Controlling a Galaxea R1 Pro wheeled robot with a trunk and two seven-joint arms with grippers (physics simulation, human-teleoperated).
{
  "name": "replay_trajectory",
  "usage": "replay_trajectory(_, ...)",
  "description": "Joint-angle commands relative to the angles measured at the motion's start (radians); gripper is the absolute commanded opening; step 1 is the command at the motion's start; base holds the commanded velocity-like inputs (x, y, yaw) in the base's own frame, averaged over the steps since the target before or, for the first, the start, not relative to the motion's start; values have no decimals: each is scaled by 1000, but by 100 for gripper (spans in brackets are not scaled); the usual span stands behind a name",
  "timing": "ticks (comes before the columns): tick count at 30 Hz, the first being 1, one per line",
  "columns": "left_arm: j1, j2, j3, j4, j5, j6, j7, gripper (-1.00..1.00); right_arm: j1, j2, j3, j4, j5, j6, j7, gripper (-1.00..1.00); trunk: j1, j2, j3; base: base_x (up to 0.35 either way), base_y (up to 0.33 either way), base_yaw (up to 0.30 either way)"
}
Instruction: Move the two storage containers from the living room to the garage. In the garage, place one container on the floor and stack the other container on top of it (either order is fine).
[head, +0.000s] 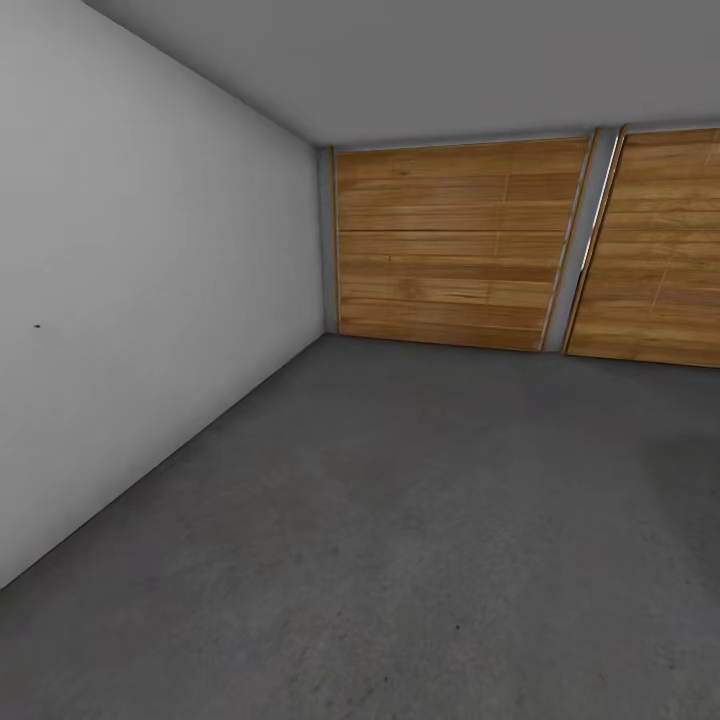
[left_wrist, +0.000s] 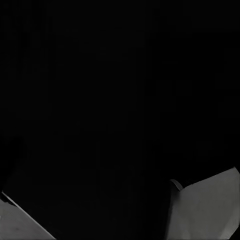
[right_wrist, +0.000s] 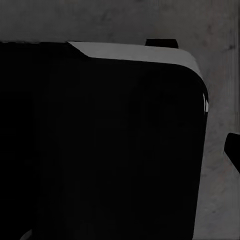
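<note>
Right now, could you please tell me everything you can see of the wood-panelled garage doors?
The wood-panelled doors stand shut at the far end of the room, two side by side, parted by a narrow grey post. They look like warm honey-brown timber laid in wide horizontal planks with thin seams. Their bottom edges meet the dark grey concrete floor; the left one abuts the white wall's corner. The right door runs past the picture's edge.

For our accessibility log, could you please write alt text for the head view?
A bare garage: dark grey concrete floor stretches to two wide wood-panelled doors on the far wall. A plain white wall runs along the left, under a grey ceiling.
</note>
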Motion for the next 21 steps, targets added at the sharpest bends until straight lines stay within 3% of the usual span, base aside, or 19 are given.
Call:
replay_trajectory(1, 1, 0, 0, -381, 0, 116, 0, 100, -1, 0, 0, -348, 1, 2, 1, 100, 0, 0, -1, 0, 0, 0)
replay_trajectory(7, 1, -4, 0, -646, 1, 245, 0, 100, -2, -8, 0, -568, 1, 6, 1, 100, 0, 0, -1, 0, 0, 0)
replay_trajectory(9, 1, -4, 0, -771, 1, 325, 0, 100, -2, -13, 0, -680, 2, 12, 0, 100, 0, 0, -1, 0, 0, 0)
replay_trajectory(12, 1, -4, 0, -817, 1, 350, 0, 100, -2, -26, -2, -797, 1, 68, 0, 100, 0, 0, -1, 0, 0, 0)
replay_trajectory(15, 1, -2, 0, -842, 1, 359, 1, 100, -2, -42, -3, -925, 0, 277, 2, 100, 0, 0, -1, 0, 0, 0)
replay_trajectory(21, 1, 0, 1, -849, 2, 357, 3, 100, -3, -45, -1, -940, -12, 336, 6, 100, 0, 0, -1, 0, 0, 0)
